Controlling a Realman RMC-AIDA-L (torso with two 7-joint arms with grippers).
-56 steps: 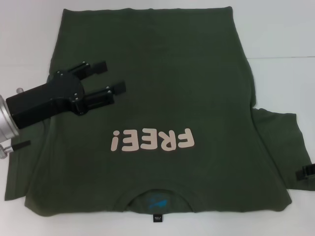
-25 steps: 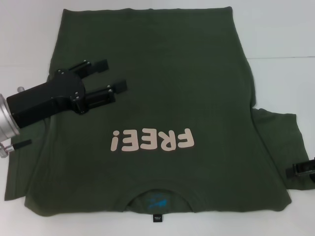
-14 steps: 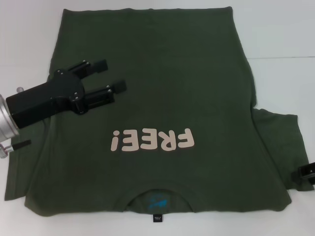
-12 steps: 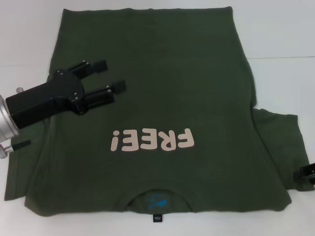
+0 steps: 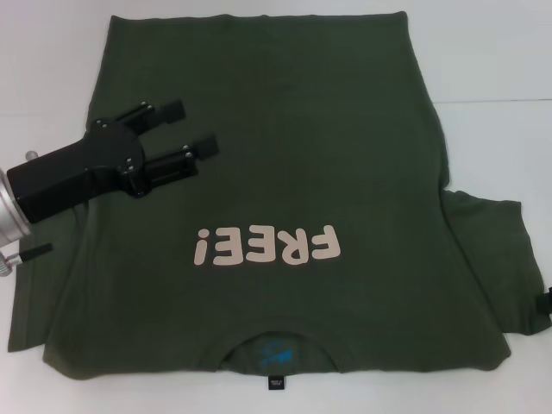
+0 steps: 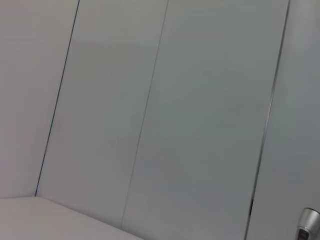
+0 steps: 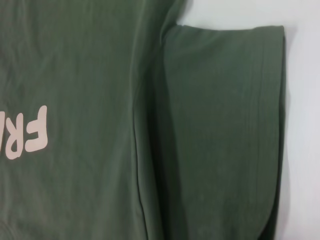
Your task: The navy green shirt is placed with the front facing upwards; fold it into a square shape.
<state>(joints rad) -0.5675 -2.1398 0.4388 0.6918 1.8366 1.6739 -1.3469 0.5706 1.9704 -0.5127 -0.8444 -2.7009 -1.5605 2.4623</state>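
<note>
— What's in front of you?
— Your navy green shirt (image 5: pixel 285 172) lies flat on the white table (image 5: pixel 492 52), front up, collar toward you, right sleeve (image 5: pixel 487 259) spread out to the side.
— And your arms?
— Your left gripper (image 5: pixel 191 128) hovers over the shirt's left side, fingers apart, holding nothing. Your right gripper (image 5: pixel 545 301) barely shows at the edge beside the sleeve; you cannot tell its state.
</note>
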